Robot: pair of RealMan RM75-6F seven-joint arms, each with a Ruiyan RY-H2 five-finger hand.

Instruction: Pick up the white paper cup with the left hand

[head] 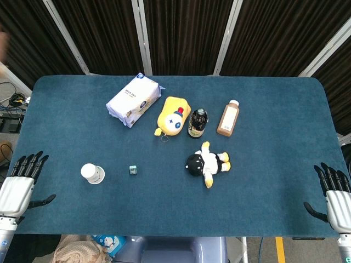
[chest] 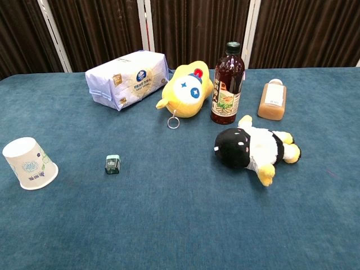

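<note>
White paper cup (head: pixel 92 173) stands upside down on the blue tabletop (head: pixel 181 219), near the robot's left edge — base up, wider rim down, judging from the chest view, where it also looks tilted a little. A small green cube (head: pixel 132 170) sits near it on the inboard side. Further back lie a tissue pack (head: pixel 135 99), a yellow plush toy (head: pixel 174 115), a dark glass bottle (head: pixel 198 123), a brown juice bottle (head: pixel 228 118) and a black-and-white plush doll (head: pixel 208 163), all well apart from the cup.

The left hand (head: pixel 20 185) hovers at the tabletop's left edge, fingers apart and holding nothing, with clear cloth between it and the cup. The right hand (head: pixel 333 189) waits at the opposite edge, likewise spread and empty.

What worries me is the cup itself — it looks light and thin-walled, so a sideways brush from the leading fingers could tip it or send it rolling toward the cube before any hold is made. Closing too hard would likely crush the wall. The taper runs narrow at the top here, so a loose hold high up might slip off as the hand lifts. A low approach could also drag the fingers on the cloth.
</note>
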